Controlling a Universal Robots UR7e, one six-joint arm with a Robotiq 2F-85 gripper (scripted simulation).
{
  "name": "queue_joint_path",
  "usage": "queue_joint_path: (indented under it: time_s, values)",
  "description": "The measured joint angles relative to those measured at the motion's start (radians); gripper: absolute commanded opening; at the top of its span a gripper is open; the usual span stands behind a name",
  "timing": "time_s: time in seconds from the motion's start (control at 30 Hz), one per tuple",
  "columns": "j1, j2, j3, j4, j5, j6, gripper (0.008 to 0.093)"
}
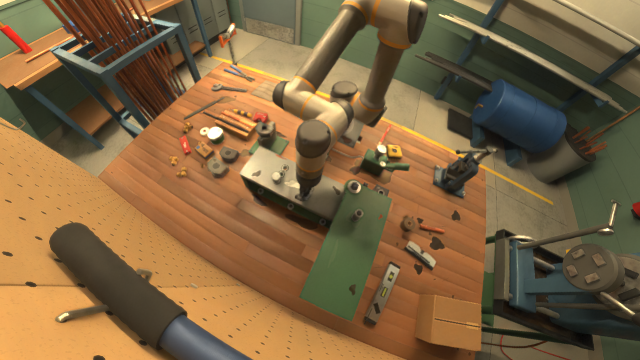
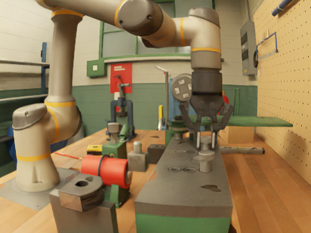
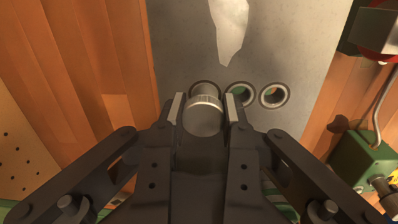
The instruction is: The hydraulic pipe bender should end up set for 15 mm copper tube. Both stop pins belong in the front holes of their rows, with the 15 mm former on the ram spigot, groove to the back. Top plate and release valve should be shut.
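A steel stop pin with a knurled round head stands in the end hole of a row of three on the bender's grey plate, and my gripper is closed around its head from above. The two other holes of that row are empty. A second pin stands further along the plate. The green top plate is swung open over the bench. A grooved former sits on a block near the red cylinder.
The arm's base stands on the bench's far side. Loose formers and hand tools lie at one end of the bench; a spirit level and a cardboard box lie at the other. A pegboard wall borders one side.
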Motion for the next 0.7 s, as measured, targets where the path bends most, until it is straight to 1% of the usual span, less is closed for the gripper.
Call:
queue_joint_path:
  time_s: [0.7]
  values:
    - [0.0, -0.005, -0.016, 0.026, 0.001, 0.0, 0.008]
